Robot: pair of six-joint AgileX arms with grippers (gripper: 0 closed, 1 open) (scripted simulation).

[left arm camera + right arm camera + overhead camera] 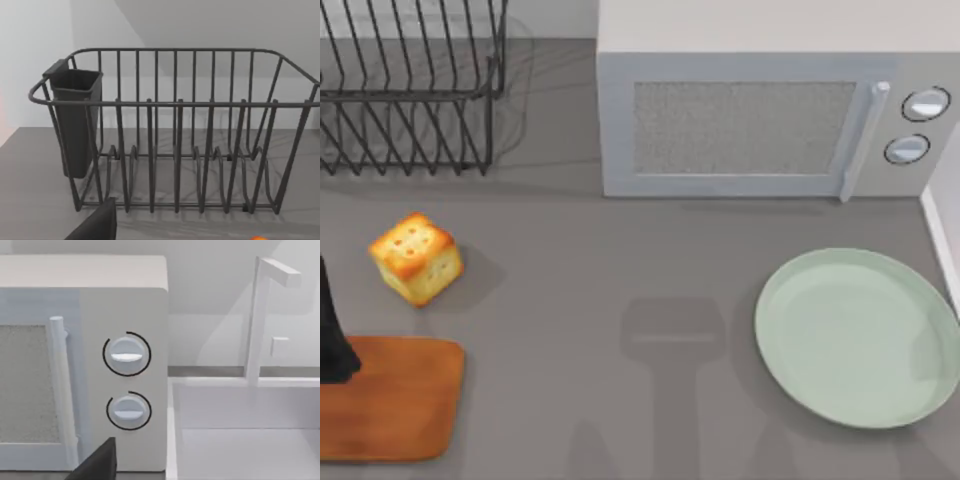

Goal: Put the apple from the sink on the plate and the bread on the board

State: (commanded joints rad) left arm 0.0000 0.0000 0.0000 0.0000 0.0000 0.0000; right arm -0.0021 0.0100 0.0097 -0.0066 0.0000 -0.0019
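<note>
Top view is showing the bread [416, 257] sitting on the grey table [620, 290] toward the left side, tilted a little so one dotted face is turned upward, and lying just beyond the far edge of the board [395, 400] without touching it. The board is lying flat at the near left corner, with a dark part of the left arm [332, 335] overlapping its left end (whether that arm's fingers are spread or closed, I cannot tell). The plate [860, 335] is resting on the right side of the table, well apart from the bread and the board, with nothing on it. A white microwave [770, 120] is standing at the back, in the middle and right, its door shut and two dials [917, 125] at its right end. A black wire dish rack [410, 90] is standing at the back left. Left wrist view is facing that rack head-on, a dark cutlery holder [75, 120] hanging at one end of it. Right wrist view is facing the microwave's dials and, beside them, the white sink [245, 435] with its faucet [265, 315]; I cannot tell how the right arm's fingers are set, and the apple's place cannot be told.
</note>
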